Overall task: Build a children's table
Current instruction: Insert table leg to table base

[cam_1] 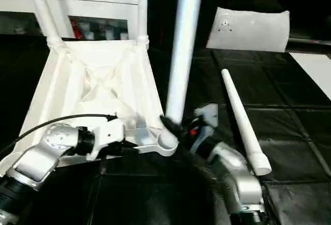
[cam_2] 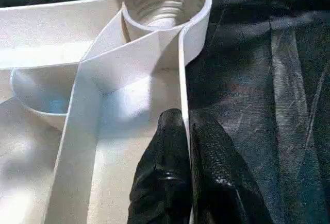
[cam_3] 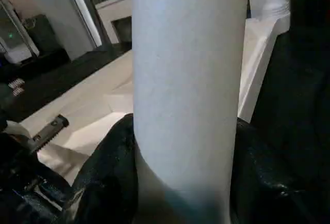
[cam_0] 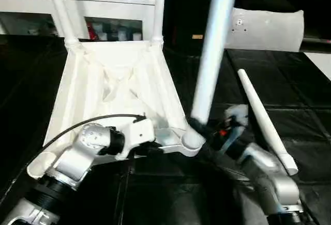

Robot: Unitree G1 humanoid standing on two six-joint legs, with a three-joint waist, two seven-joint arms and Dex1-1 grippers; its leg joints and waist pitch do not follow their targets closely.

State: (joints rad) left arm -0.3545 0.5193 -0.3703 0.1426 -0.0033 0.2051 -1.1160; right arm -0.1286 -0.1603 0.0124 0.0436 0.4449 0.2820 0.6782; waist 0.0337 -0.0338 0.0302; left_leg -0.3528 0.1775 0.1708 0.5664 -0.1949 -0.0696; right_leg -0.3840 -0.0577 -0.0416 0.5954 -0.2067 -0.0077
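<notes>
The tabletop (cam_0: 108,88) lies upside down on the black floor (cam_0: 289,95), ribbed underside up, with two legs (cam_0: 59,8) standing in its far corner sockets. At its near edge the left gripper (cam_2: 188,147) is pinched tight on the thin rim wall, one finger (cam_2: 162,177) on each side, just beside the near right corner socket (cam_0: 192,140). In that socket stands a third leg (cam_0: 214,44), tilted slightly, its base clasped between the half-spread fingers of the right gripper (cam_0: 204,126). To the right, the fourth leg (cam_0: 264,126) lies loose on the floor, well apart from the tabletop. A flat white bag (cam_0: 266,28) rests beyond it
</notes>
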